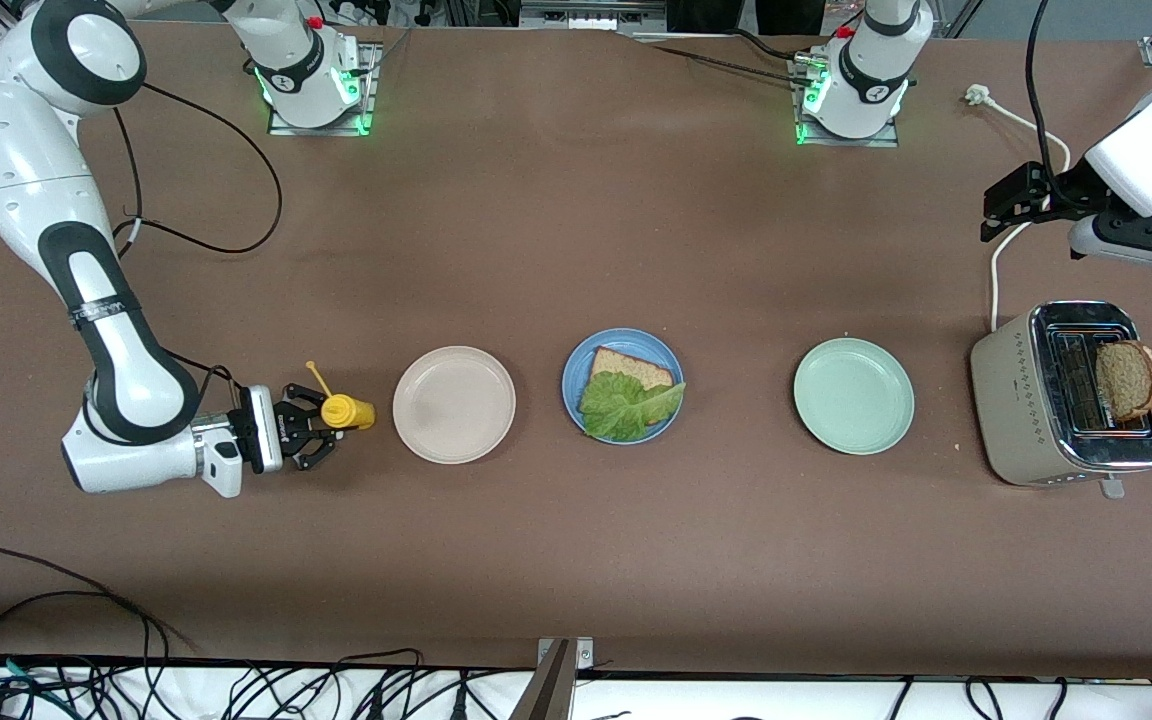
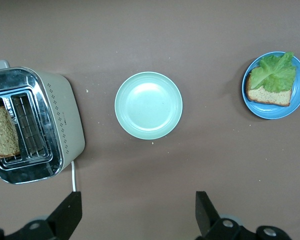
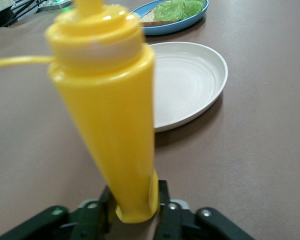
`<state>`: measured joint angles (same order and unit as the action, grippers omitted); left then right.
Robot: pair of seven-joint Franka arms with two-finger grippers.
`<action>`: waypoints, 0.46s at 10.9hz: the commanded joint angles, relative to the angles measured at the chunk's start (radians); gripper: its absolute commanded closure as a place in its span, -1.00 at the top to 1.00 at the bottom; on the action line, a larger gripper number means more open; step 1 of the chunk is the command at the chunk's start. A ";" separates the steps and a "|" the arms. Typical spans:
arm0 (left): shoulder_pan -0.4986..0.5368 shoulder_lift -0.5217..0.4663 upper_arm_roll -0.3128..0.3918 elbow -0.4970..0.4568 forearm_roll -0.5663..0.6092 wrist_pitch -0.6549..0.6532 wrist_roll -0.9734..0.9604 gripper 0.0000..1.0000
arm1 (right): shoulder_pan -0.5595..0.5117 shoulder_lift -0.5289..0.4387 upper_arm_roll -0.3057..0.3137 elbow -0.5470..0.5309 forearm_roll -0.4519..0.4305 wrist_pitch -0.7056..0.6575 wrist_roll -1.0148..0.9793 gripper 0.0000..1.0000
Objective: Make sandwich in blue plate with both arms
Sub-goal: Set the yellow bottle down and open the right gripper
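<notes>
We note the second bread slice [image 1: 1128,380] stands on edge in the toaster [image 1: 1066,395] at the table's left-arm end, off to one side of the wide-open, empty left gripper [image 1: 1011,205]. The right gripper [image 1: 308,432], near the right-arm end, has its fingers around the base of a yellow squeeze bottle [image 1: 348,411]. Mid-table, the blue plate [image 1: 576,385] carries one brown slice [image 1: 631,368] under ruffled lettuce [image 1: 626,405].

Lettuce leaf [image 1: 628,405] hides much of bread slice [image 1: 633,368]; yellow bottle [image 3: 110,110] blurred, nozzle cropped.
</notes>
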<state>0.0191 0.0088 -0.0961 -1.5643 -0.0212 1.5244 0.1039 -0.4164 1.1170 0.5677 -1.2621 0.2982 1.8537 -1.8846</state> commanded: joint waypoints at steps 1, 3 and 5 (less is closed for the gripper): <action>0.010 0.008 -0.004 0.013 0.009 -0.017 0.002 1.00 | -0.013 0.021 0.024 0.030 0.018 0.009 -0.065 1.00; 0.027 0.014 -0.004 0.007 0.007 -0.015 0.005 1.00 | -0.013 0.020 0.026 0.041 0.018 0.009 -0.079 1.00; 0.033 0.019 -0.004 0.007 0.007 -0.015 0.005 1.00 | -0.013 0.011 0.029 0.043 0.007 0.007 -0.102 1.00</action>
<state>0.0370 0.0198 -0.0949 -1.5655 -0.0212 1.5215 0.1039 -0.4173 1.1170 0.5746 -1.2401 0.2988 1.8648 -1.9462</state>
